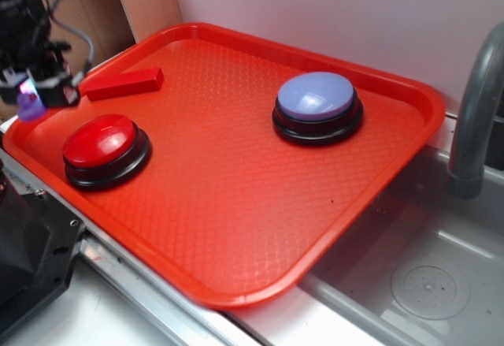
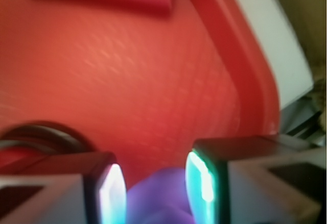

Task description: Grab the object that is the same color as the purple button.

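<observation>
My hand (image 2: 156, 191) is clamped on the purple duck toy (image 2: 156, 201) (blurred), just beyond the red button (image 1: 106, 149) at the tray's (image 1: 236, 204) edge.

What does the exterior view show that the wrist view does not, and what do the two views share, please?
Only the exterior view shows the purple button, the whole red button, the sink and the faucet. Only the wrist view shows, close up, the claw with its fingers either side of the purple toy. Both show the red tray, the red block and the toy at the claw.
</observation>
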Motion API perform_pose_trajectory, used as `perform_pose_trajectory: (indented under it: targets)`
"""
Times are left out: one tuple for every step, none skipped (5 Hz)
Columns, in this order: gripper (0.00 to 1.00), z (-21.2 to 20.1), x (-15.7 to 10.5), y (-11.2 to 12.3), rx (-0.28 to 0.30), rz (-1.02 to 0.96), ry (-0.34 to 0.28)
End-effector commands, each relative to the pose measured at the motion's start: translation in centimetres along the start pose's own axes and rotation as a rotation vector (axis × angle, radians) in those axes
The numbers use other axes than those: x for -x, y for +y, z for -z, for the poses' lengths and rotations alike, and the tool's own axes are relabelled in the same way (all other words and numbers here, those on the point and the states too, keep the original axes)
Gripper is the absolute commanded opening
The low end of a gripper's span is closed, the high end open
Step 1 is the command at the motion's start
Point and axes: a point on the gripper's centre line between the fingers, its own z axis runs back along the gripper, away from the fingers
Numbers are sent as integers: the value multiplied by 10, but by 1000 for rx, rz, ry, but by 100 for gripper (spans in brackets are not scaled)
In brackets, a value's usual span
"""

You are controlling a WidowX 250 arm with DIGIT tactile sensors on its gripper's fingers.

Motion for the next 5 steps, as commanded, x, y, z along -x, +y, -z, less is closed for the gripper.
perform_pose_trajectory:
  targets:
    - [0, -79, -28, -44, 7, 136, -185]
    - [0, -100, -40, -72, 18, 228, -211]
    - [0, -120, -46, -106, 60, 337, -200]
    - [0, -120, -44, -121, 73, 387, -182]
    - [0, -119, -38, -123, 63, 407, -180]
